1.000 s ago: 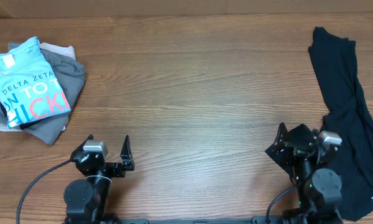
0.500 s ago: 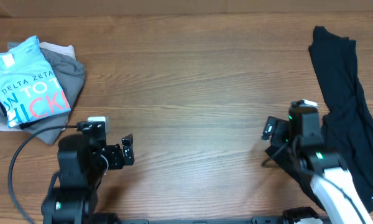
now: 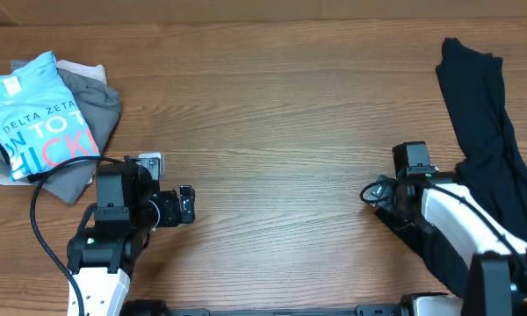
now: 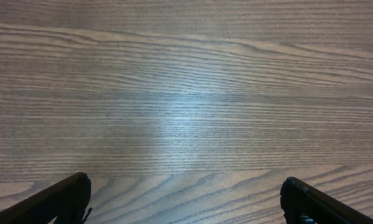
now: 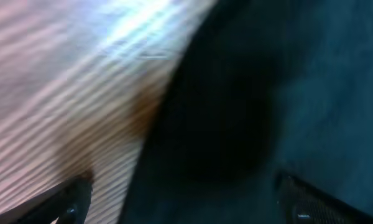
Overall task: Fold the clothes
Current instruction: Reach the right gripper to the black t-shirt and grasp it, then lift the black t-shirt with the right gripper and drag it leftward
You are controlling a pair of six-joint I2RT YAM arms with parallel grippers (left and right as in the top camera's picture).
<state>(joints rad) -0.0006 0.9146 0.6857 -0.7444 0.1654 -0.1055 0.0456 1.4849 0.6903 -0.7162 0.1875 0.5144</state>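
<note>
The clothes, a plain black garment, lie crumpled in a long strip down the table's right side. My right gripper hangs at the garment's left edge. In the right wrist view the black cloth fills the right and middle, with bare wood to the left. The right gripper is open, its fingers wide apart with cloth below them, and nothing is gripped. My left gripper is over bare wood at the front left. In the left wrist view the left gripper is open and empty.
A pile of folded garments sits at the far left: a light blue tee with white and pink lettering on top of grey ones. The wooden table stretches between the arms. A black cable loops beside the left arm.
Both arms have lowered their grippers toward the table, the right one much further. The right gripper has moved toward the black garment's left edge. Both stayed open.
</note>
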